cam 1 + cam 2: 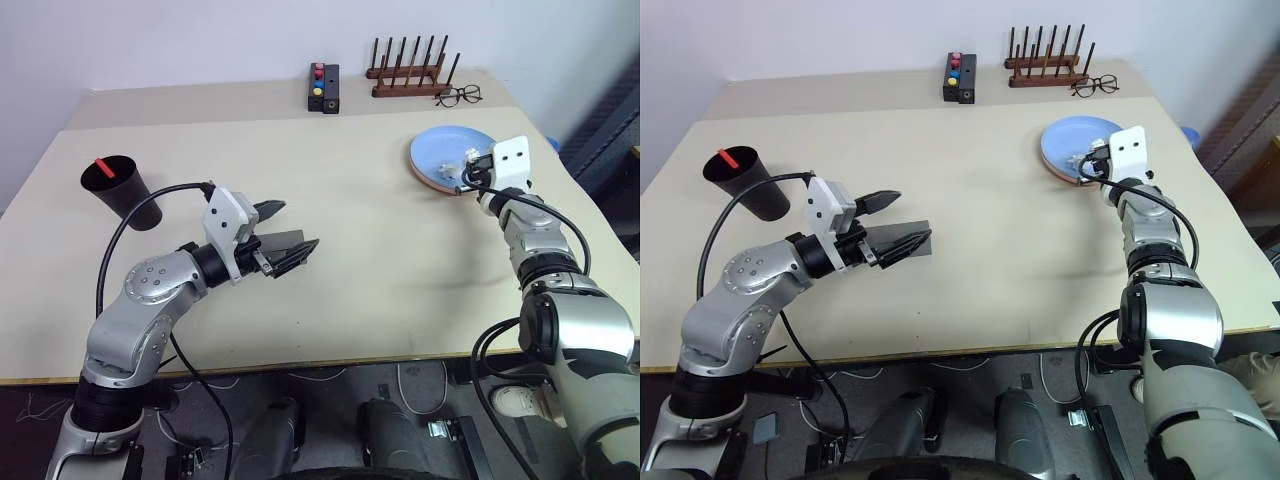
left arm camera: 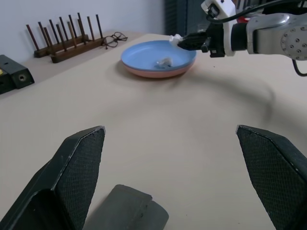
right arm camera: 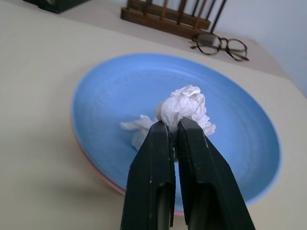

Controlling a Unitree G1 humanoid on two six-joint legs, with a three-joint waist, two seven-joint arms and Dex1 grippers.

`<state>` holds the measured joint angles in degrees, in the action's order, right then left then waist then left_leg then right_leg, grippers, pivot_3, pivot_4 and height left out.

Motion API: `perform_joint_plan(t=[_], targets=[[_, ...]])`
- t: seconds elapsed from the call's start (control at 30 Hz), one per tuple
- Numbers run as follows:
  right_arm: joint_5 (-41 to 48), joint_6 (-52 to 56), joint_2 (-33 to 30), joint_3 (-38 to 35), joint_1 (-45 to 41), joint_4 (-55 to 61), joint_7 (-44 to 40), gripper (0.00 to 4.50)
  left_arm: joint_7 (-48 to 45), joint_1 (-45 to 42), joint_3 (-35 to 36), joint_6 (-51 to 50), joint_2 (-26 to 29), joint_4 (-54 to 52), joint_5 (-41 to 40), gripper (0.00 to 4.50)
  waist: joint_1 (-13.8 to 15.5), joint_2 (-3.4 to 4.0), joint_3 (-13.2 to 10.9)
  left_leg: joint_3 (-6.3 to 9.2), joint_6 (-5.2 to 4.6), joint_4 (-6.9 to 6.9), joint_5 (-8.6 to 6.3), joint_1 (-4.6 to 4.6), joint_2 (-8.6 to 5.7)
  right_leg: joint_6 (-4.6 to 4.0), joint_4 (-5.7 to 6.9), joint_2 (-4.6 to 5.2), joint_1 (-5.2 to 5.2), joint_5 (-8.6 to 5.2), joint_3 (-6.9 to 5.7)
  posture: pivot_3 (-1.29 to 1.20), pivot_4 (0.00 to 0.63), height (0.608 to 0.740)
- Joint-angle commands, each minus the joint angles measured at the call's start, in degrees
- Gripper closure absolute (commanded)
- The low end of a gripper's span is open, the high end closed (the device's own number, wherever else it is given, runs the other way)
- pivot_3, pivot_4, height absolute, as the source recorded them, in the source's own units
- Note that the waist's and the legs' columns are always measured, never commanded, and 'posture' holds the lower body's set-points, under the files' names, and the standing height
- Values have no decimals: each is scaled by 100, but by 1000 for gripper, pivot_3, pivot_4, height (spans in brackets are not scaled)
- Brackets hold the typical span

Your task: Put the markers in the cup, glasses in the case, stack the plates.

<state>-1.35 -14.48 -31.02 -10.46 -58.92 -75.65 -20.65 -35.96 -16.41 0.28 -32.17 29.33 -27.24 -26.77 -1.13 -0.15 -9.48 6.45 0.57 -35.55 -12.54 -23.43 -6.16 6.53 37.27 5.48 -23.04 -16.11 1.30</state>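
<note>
The light blue plate [image 1: 437, 152] lies stacked on the salmon pink plate [image 3: 94, 166] at the table's far right. My right gripper [image 3: 175, 122] hovers over them, shut on a crumpled white tissue [image 3: 185, 102]. A second bit of tissue [image 3: 135, 127] lies in the blue plate. The black cup [image 1: 120, 190] stands at the far left with a red marker end [image 1: 103, 164] poking out of it. My left gripper [image 1: 298, 225] is wide open just above the grey case [image 2: 127, 211], which lies flat. The glasses are at the back edge.
Along the back edge stand a wooden peg rack [image 1: 408, 75], thin wire-framed spectacles [image 1: 458, 96] and a black box with coloured buttons [image 1: 323, 87]. Bare tabletop [image 1: 380, 250] spans the middle between the two arms.
</note>
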Motion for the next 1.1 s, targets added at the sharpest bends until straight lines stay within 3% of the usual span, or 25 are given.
perform_joint_plan(t=[0.03,0.13,0.27,0.37,0.53,0.67,0.83,1.1], targets=[[20,-9,-162,-71,-144,46,42,2944,59,65,104,59,13,-253,-41,0,0,0,0,-1,0,0,0,0,0,0,0,0,0,0,0,0,150,740],[36,-32,-188,-101,-135,54,102,1579,82,106,112,56,11,-275,-47,0,0,0,0,-1,0,0,0,0,0,0,0,0,0,0,0,0,150,740],[74,-76,-248,-133,-104,87,41,1579,109,158,85,65,-2,-289,-40,0,1,0,0,-1,0,0,0,0,0,0,0,0,0,0,0,0,150,740],[273,-256,-243,-215,-71,241,-522,1579,84,294,111,103,39,-290,-36,0,1,0,0,-2,0,0,0,0,0,0,0,0,0,0,1,0,150,740],[985,-238,-100,-346,381,1116,-2610,1579,277,783,304,718,67,-99,438,0,-11,0,0,-3,-11,1,-7,0,3,0,-1,-2,0,0,0,0,150,740],[1667,473,-177,-145,1610,3223,-3935,1579,197,1419,664,1571,-106,321,551,0,43,2,1,-1,-23,0,-14,1,4,0,-7,0,4,0,-1,0,150,740],[2262,1895,-555,-204,3046,5593,-4171,1579,-352,2070,1229,1986,-44,535,48,0,66,4,0,4,-32,-5,-20,0,1,-2,-4,13,4,1,2,0,150,740],[2739,2922,-1361,-832,4775,7332,-4086,1579,-750,3222,2163,2288,69,373,-378,0,76,3,0,1,-47,5,-32,-7,5,-5,-25,21,0,-3,2,0,150,740]])
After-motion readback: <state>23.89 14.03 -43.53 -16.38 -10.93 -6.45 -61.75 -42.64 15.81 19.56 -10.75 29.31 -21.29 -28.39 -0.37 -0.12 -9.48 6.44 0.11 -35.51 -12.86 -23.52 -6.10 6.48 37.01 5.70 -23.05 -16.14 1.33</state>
